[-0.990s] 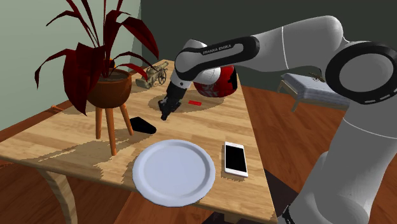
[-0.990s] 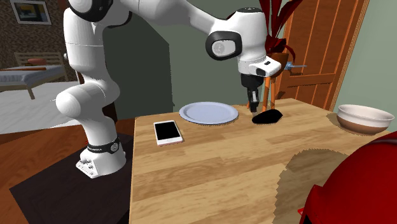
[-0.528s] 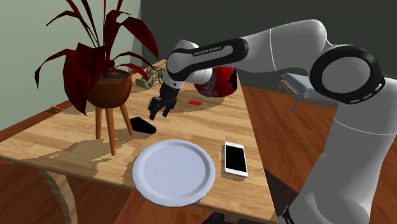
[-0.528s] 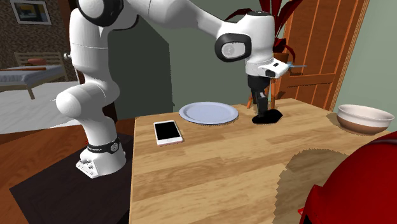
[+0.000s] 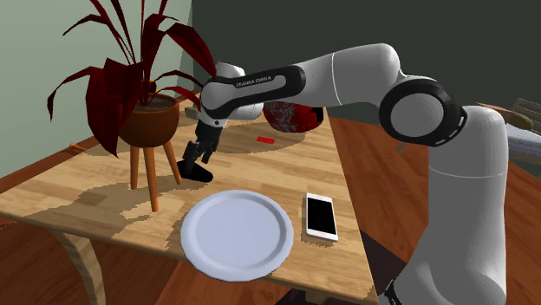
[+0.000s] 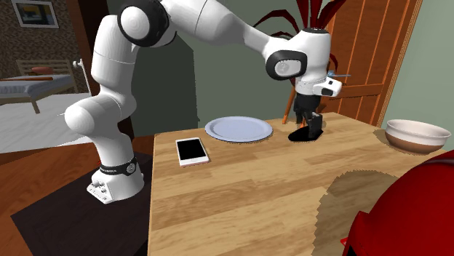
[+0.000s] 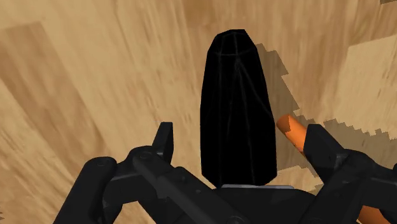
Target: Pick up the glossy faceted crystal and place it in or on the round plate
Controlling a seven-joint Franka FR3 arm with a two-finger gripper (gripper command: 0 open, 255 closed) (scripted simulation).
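A wooden surface point(image 5: 95, 186) in a green-walled room carries everything. A black faceted crystal point(image 5: 199, 171) lies on its side just beside an orange leg point(image 7: 289, 128) of the plant stand point(image 5: 153, 178). The round white plate point(image 5: 236, 234) sits well apart from it at the near edge, with a phone point(image 5: 321, 217) just beside the plate. The gripper point(image 7: 240, 141) hangs low over the crystal with its fingers spread, one along each long flank and neither touching it.

The step in hand looks like the grasp itself. To do it well, the gripper should sink until the fingertips reach past the crystal's widest part, keeping the crystal centred between them. It should then close across the narrow width, on the thick middle rather than the tapered end. The sloping, shiny facets will likely let the crystal squirt out under a hasty pinch, so a slow, even squeeze suits best. One finger sits near the stand's leg and should stay clear of it. A straight lift before swinging toward the plate would avoid knocking the stand.
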